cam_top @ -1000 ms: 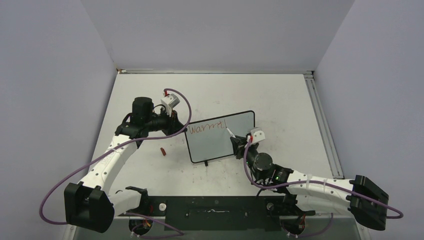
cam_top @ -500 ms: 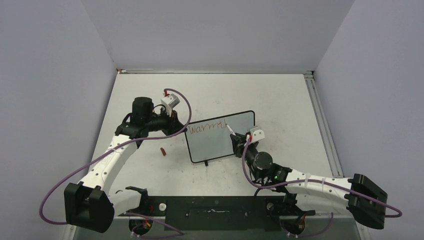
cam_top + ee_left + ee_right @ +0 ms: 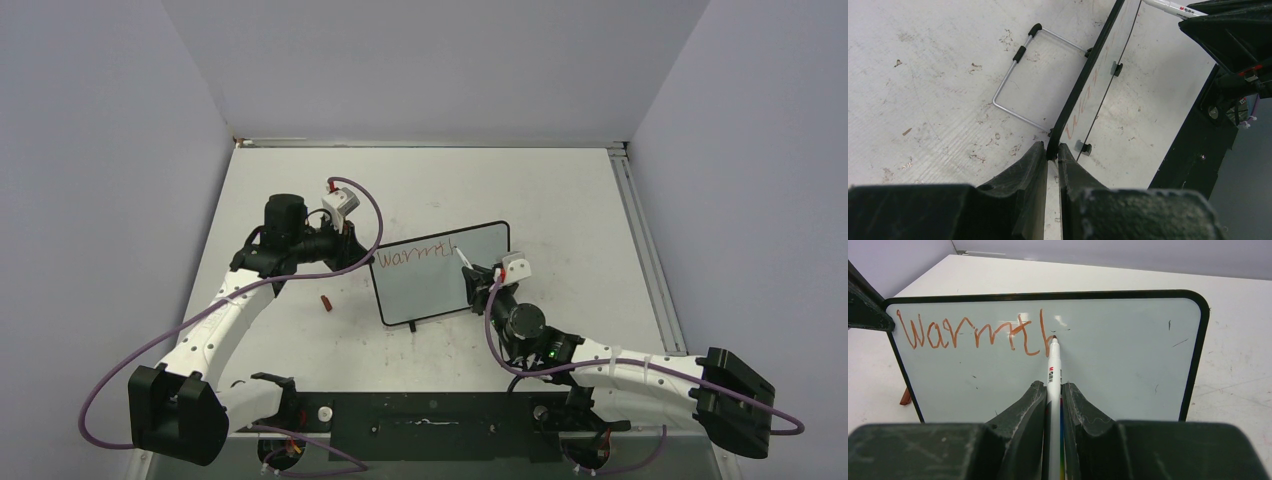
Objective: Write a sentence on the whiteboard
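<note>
Two hands at one whiteboard: the right grips a marker, the left grips the frame.

The right hand (image 3: 1052,390) is clamped tight on the single white marker (image 3: 1053,367). The marker's tip touches the whiteboard (image 3: 1128,360) at the end of the sentence (image 3: 968,332), one line of red writing near the top edge that reads roughly "Warmth", its last letter half formed. The left hand (image 3: 1050,156) is pinched closed on the board's left frame edge. The board stands propped mid-table between the two hands. Only the left wrist view shows the one wire stand (image 3: 1010,92) behind the board and the two small black feet (image 3: 1117,69) at its lower edge. The top view adds one small red cap (image 3: 324,301) lying on the table (image 3: 560,200) just left of the board.
</note>
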`<move>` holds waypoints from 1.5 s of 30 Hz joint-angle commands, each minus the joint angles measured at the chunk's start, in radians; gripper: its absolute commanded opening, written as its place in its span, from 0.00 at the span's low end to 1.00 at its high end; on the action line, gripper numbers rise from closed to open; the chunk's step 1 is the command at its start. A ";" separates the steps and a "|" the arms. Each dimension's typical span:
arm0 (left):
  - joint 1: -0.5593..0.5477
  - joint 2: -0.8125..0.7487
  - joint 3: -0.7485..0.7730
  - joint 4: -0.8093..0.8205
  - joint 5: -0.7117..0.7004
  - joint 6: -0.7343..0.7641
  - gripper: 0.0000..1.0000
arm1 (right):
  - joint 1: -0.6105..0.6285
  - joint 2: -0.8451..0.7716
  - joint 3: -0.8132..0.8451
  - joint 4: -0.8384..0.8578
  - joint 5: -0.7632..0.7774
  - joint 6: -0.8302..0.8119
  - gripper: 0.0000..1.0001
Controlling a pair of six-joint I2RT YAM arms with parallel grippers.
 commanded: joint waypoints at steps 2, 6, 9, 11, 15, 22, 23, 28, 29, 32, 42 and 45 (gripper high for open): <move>0.005 0.003 -0.002 -0.039 -0.029 0.023 0.00 | -0.005 -0.013 0.010 -0.012 0.031 0.028 0.05; 0.007 0.003 -0.003 -0.038 -0.028 0.023 0.00 | -0.006 -0.020 -0.007 -0.029 0.031 0.050 0.05; 0.006 0.003 -0.002 -0.039 -0.027 0.023 0.00 | -0.004 -0.023 -0.020 -0.038 0.031 0.066 0.05; 0.006 0.003 -0.002 -0.038 -0.026 0.023 0.00 | -0.002 -0.025 -0.025 -0.043 0.030 0.074 0.05; 0.005 0.002 -0.002 -0.038 -0.026 0.022 0.00 | -0.001 -0.021 -0.032 -0.051 0.025 0.086 0.05; 0.006 0.001 -0.002 -0.037 -0.026 0.023 0.00 | 0.002 -0.024 -0.044 -0.056 0.029 0.097 0.05; 0.006 0.001 -0.003 -0.038 -0.026 0.022 0.00 | 0.002 -0.026 -0.044 -0.056 0.031 0.097 0.05; 0.006 0.003 -0.003 -0.038 -0.026 0.023 0.00 | 0.002 -0.031 -0.034 -0.060 0.034 0.081 0.05; 0.005 0.003 -0.004 -0.039 -0.029 0.023 0.00 | 0.002 -0.031 -0.031 -0.061 0.033 0.079 0.05; 0.005 0.001 -0.004 -0.040 -0.034 0.026 0.00 | 0.002 -0.034 -0.024 -0.061 0.032 0.070 0.05; 0.006 0.003 -0.004 -0.043 -0.043 0.029 0.00 | 0.002 -0.099 0.014 -0.121 0.006 0.043 0.05; 0.005 0.002 -0.005 -0.044 -0.046 0.030 0.00 | 0.002 -0.144 0.029 -0.159 -0.003 0.036 0.05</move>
